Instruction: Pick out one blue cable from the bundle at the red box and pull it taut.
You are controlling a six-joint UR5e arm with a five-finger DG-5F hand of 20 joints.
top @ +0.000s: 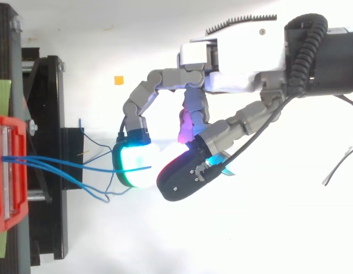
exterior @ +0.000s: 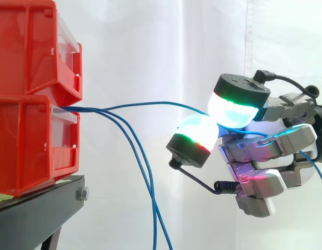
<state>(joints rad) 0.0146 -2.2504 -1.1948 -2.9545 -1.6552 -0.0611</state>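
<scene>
The hand [exterior: 275,145] pinches one blue cable [exterior: 150,103] from the lower red bin [exterior: 25,146], the contact hidden between its pads [exterior: 231,112].

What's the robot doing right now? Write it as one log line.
hand: pinching one blue cable | cable: from lower red bin, slightly bowed, not yet taut | other blue cables: hanging loose

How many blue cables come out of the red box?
3. One cable arcs to the hand, pinched between its pads; two cables sag past the stand. Others may hide in the red box.
</scene>
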